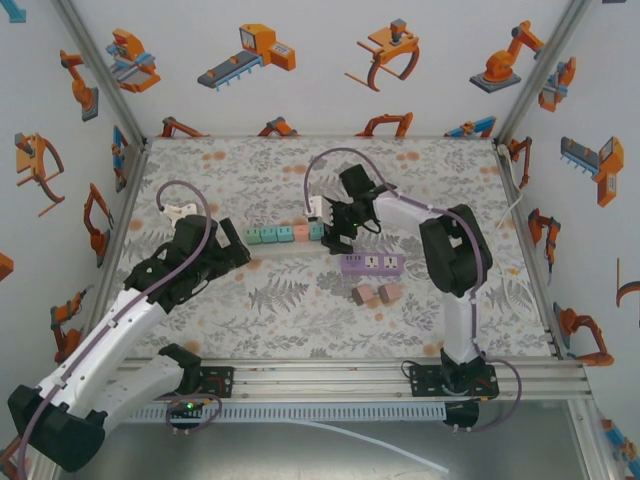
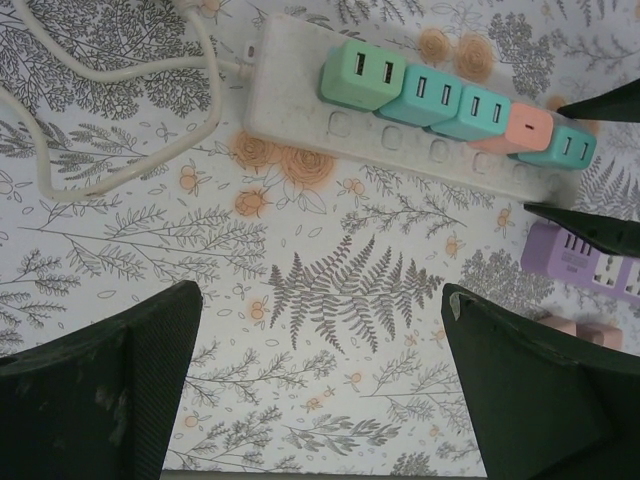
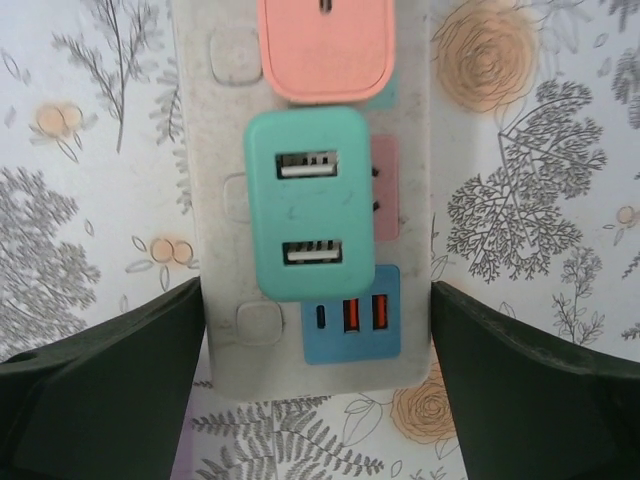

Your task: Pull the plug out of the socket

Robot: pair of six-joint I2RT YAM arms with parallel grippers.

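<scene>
A white socket strip (image 1: 285,241) (image 2: 300,120) lies across the table with several plugs pushed into it. In the right wrist view, a teal plug (image 3: 305,205) with two USB ports sits near the strip's end (image 3: 215,330), and a pink plug (image 3: 325,45) sits beyond it. My right gripper (image 3: 318,390) (image 1: 335,235) is open. Its fingers (image 3: 110,390) stand on either side of the strip's end, close to its edges, and hold nothing. My left gripper (image 2: 320,400) (image 1: 235,255) hangs open over bare tablecloth, short of the strip's left part.
A purple socket block (image 1: 372,264) (image 2: 590,265) and small pink blocks (image 1: 375,294) lie just nearer than the strip's right end. The strip's white cable (image 2: 120,120) loops away to the left, ending in a white plug (image 1: 175,209). Walls enclose the table.
</scene>
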